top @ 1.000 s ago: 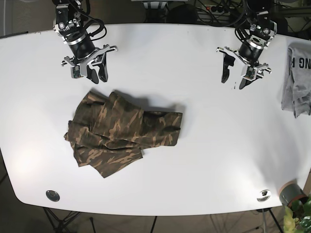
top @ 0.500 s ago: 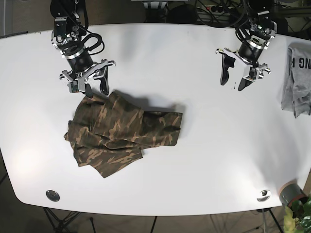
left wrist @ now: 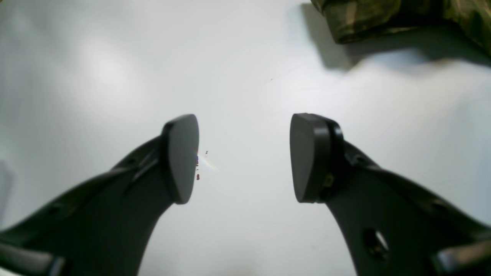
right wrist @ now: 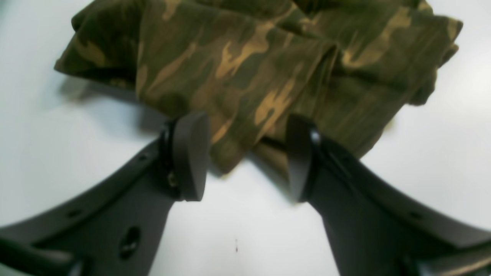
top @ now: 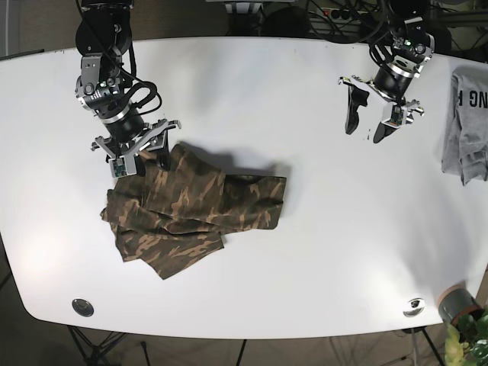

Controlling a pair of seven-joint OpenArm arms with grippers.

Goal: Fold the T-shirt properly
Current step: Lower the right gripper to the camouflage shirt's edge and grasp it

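The camouflage T-shirt (top: 191, 210) lies crumpled in a loose heap on the white table (top: 305, 252), left of centre. My right gripper (top: 142, 160) is open at the heap's upper left corner. In the right wrist view a fold of the T-shirt (right wrist: 245, 76) reaches down between the two fingers of that gripper (right wrist: 245, 157), and the jaws stand apart on either side of it. My left gripper (top: 368, 122) hangs open over bare table at the upper right, far from the cloth. In the left wrist view this gripper (left wrist: 243, 157) holds nothing, and only a T-shirt corner (left wrist: 383, 19) shows at the top.
A folded grey garment (top: 467, 126) lies at the table's right edge. Two round metal fittings (top: 82, 307) (top: 414, 306) sit near the front edge. A small potted plant (top: 461, 313) stands off the front right corner.
My right arm has come forward from the back of the table, bringing its open fingers over the T-shirt's upper left edge. The left arm has barely moved.
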